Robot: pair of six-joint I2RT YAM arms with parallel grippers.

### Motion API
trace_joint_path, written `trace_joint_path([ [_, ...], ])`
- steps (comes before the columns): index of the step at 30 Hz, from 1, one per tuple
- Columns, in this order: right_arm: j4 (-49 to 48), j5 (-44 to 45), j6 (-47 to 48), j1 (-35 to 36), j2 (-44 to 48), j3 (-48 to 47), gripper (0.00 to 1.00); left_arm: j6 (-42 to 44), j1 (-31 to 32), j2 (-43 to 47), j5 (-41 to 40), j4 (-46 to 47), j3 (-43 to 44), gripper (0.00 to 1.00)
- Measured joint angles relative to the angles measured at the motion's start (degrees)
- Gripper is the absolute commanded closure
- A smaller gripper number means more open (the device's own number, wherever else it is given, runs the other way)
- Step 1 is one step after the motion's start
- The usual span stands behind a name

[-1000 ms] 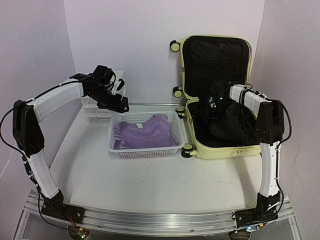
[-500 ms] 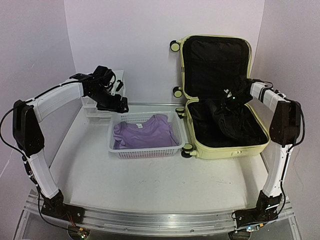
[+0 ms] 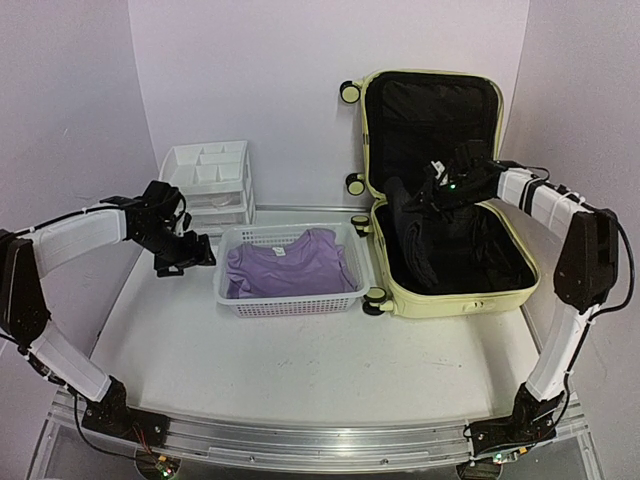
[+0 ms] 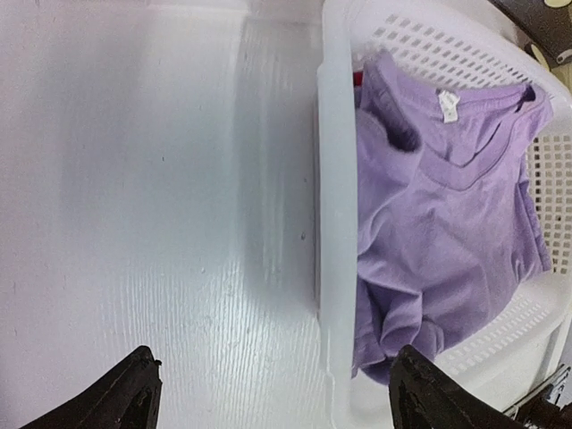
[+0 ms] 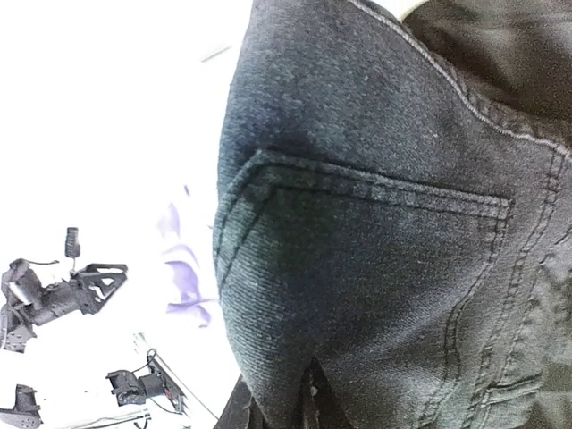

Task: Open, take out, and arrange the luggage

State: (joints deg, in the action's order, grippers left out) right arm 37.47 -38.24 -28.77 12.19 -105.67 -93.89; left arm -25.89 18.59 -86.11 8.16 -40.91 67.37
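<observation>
The luggage [image 3: 455, 290], a pale yellow hard-shell suitcase, lies open at the back right with its lid [image 3: 430, 110] upright against the wall. My right gripper [image 3: 438, 190] hovers over the lower shell, shut on dark grey jeans [image 3: 415, 238] that hang down from it into the case. In the right wrist view the jeans [image 5: 384, 250] fill the middle and right of the frame and the gripper [image 5: 304, 407] pinches their fabric. My left gripper [image 3: 188, 256] is open, low over the table just left of the basket. In the left wrist view the gripper [image 4: 277, 398] straddles the basket's rim.
A white mesh basket [image 3: 230, 300] holding a purple shirt [image 3: 290, 262] sits mid-table, touching the suitcase's wheels [image 3: 374, 298]. In the left wrist view the basket rim [image 4: 331, 223] and shirt [image 4: 447, 197] lie to the right. A white drawer unit [image 3: 210, 180] stands at the back left.
My left arm has come away from the drawer unit, down and left to the table beside the basket. My right gripper has lifted the jeans up, still hanging into the lower shell.
</observation>
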Motion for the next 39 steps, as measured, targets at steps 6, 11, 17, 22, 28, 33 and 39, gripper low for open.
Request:
trace_joint_path([
  [6, -3.7, 4.1, -3.6, 9.5, 0.3, -0.2, 1.00, -0.3, -1.5, 3.3, 4.9, 4.1, -6.6, 0.31],
  [11, -3.8, 8.4, -5.4, 15.5, 0.1, -1.7, 1.00, -1.8, -2.4, 2.8, 9.2, 8.7, -8.9, 0.52],
  [17, -3.8, 13.2, -6.4, 20.7, -2.1, -4.7, 1.00, -2.6, -2.4, 0.8, 13.4, 12.9, -9.8, 0.65],
  [22, -4.0, 15.7, -7.3, 24.1, -4.9, -6.7, 1.00, -2.7, -2.4, 0.4, 15.5, 14.7, -10.9, 0.73],
  [28, -3.7, 17.8, -8.4, 26.6, -9.6, -10.3, 1.00, -2.7, -2.4, -1.5, 17.9, 16.3, -11.7, 0.84],
  [33, -3.6, 18.6, -9.2, 29.4, -14.9, -15.6, 1.00, -3.7, -2.7, -2.3, 19.9, 17.7, -11.9, 0.90],
  [39, -4.7, 18.9, -10.8, 34.0, -21.9, -22.2, 1.00, -4.2, -2.8, -2.4, 20.7, 18.1, -12.1, 0.93],
])
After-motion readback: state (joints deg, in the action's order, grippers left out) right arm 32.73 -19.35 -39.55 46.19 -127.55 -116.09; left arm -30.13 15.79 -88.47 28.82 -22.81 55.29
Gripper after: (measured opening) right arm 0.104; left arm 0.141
